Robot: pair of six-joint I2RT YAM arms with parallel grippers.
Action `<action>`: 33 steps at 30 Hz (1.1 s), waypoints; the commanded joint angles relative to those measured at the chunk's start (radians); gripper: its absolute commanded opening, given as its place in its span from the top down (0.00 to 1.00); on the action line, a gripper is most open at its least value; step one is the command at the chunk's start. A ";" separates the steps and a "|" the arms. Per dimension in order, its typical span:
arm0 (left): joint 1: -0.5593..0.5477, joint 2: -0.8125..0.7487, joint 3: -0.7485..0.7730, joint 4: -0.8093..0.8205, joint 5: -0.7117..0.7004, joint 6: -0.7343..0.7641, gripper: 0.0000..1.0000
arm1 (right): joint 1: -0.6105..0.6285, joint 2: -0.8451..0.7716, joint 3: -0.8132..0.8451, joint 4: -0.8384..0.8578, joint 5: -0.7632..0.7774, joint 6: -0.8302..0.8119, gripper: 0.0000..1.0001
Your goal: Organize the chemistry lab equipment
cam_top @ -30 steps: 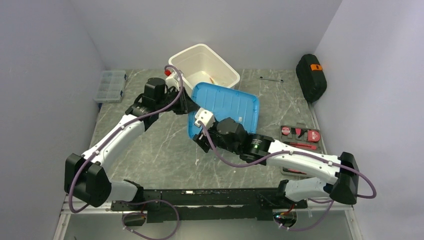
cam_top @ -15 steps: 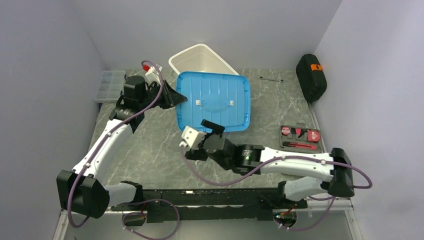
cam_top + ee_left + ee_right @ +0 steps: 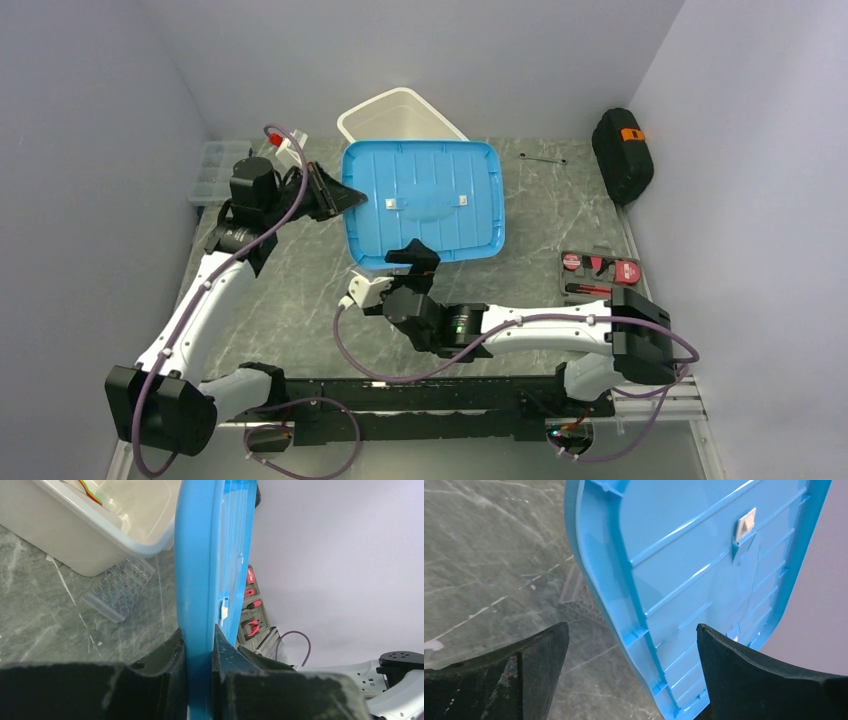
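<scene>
Left gripper [image 3: 199, 640] pinches lid [image 3: 425, 200] at its 9 o'clock edge, above bin [image 3: 395, 105]. Right gripper [image 3: 630, 629] spread, empty, at lid's 6. Lid step in hand; next move probably needs level lowering onto bin.

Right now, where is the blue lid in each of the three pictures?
Top view: the lid sits at the centre, its broad face toward the camera.
Left wrist: edge-on, a vertical blue band mid-picture, clamped in the left pincer.
Right wrist: its ribbed face fills the upper right.
Shared landmark: the grey marble table, seen in all three.
</scene>
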 commanded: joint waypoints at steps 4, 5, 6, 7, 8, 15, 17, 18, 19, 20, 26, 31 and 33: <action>0.010 -0.068 0.021 -0.021 0.041 -0.025 1.00 | -0.032 0.038 -0.050 0.260 0.120 -0.192 0.00; 0.011 -0.073 0.017 -0.024 0.041 -0.027 1.00 | -0.041 0.043 -0.053 0.274 0.119 -0.207 0.00; 0.014 -0.085 0.012 -0.025 0.040 -0.034 1.00 | -0.047 0.049 -0.060 0.292 0.120 -0.226 0.01; 0.017 -0.092 0.011 -0.028 0.038 -0.036 1.00 | -0.055 0.056 -0.070 0.325 0.123 -0.253 0.01; 0.019 -0.096 0.012 -0.035 0.036 -0.033 1.00 | -0.064 0.064 -0.080 0.365 0.128 -0.284 0.01; 0.019 -0.105 0.014 -0.061 0.042 -0.030 1.00 | -0.110 0.132 -0.124 0.640 0.160 -0.470 0.04; 0.019 -0.099 0.016 -0.067 0.039 -0.025 1.00 | -0.111 0.161 -0.143 0.786 0.171 -0.569 0.16; 0.020 -0.097 0.017 -0.066 0.038 -0.024 1.00 | -0.110 0.172 -0.147 0.846 0.175 -0.611 0.23; 0.019 -0.093 0.017 -0.065 0.039 -0.024 1.00 | -0.110 0.181 -0.149 0.882 0.177 -0.639 0.30; 0.020 -0.090 0.017 -0.063 0.040 -0.024 1.00 | -0.110 0.187 -0.147 0.900 0.178 -0.655 0.35; 0.021 -0.072 0.018 -0.034 0.050 -0.029 1.00 | -0.110 0.173 -0.148 0.876 0.175 -0.634 0.74; 0.021 -0.060 0.026 -0.002 0.063 -0.019 0.70 | -0.111 0.147 -0.154 0.848 0.167 -0.604 0.90; 0.021 -0.064 0.029 0.006 0.056 -0.002 0.45 | -0.113 0.123 -0.157 0.819 0.155 -0.568 0.98</action>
